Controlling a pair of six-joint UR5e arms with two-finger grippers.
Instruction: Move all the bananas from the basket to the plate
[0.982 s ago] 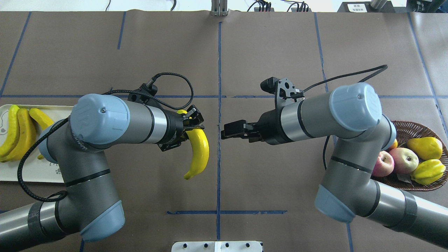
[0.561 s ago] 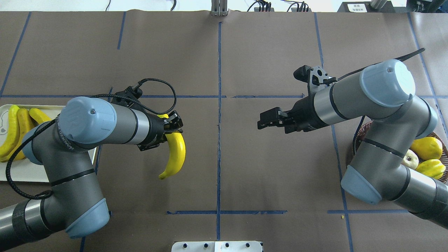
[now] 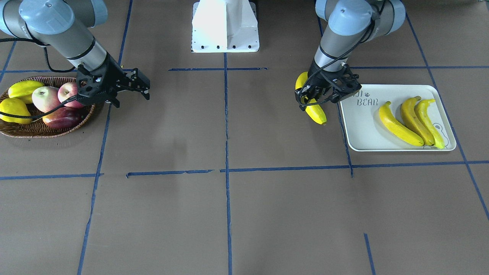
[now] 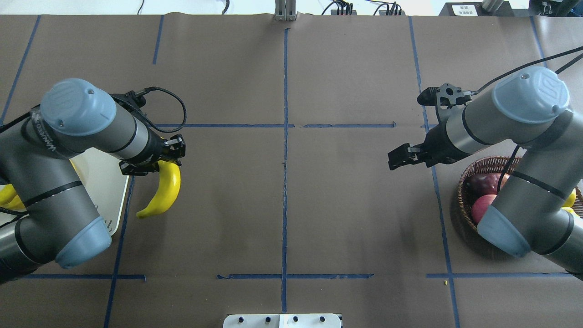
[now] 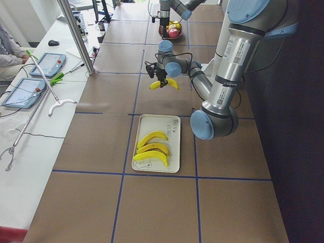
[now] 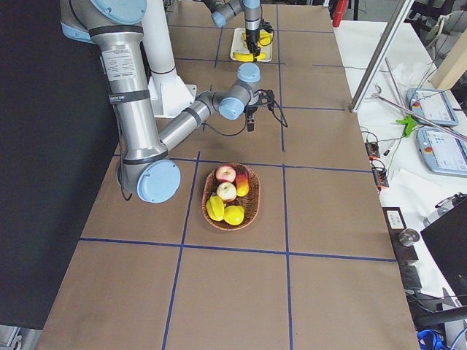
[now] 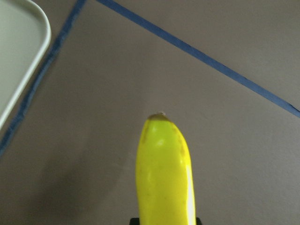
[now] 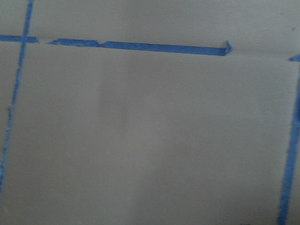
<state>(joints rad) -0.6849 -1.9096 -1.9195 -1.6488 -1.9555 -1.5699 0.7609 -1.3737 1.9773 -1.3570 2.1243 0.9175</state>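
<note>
A long yellow banana (image 4: 164,191) hangs from my left gripper (image 4: 160,163), which is shut around its middle just off the near corner of the white plate (image 3: 359,130). The same banana (image 3: 318,114) stays above the table beside the plate's short edge. Three bananas (image 3: 414,122) lie side by side on the plate. In the left wrist view the banana (image 7: 164,173) points away, with the plate corner (image 7: 18,56) at the upper left. My right gripper (image 3: 146,87) stands open and empty beside the wicker basket (image 3: 38,130), in which no banana shows.
The basket (image 4: 464,191) holds red apples (image 3: 44,97) and stubby yellow fruit (image 3: 13,109). Blue tape lines cross the brown table cover. The white robot base (image 3: 225,26) stands at the table's robot-side edge. The right wrist view shows only table and tape.
My left arm has carried the banana leftward to the plate's edge. My right arm has drawn back to the right, toward the basket.
</note>
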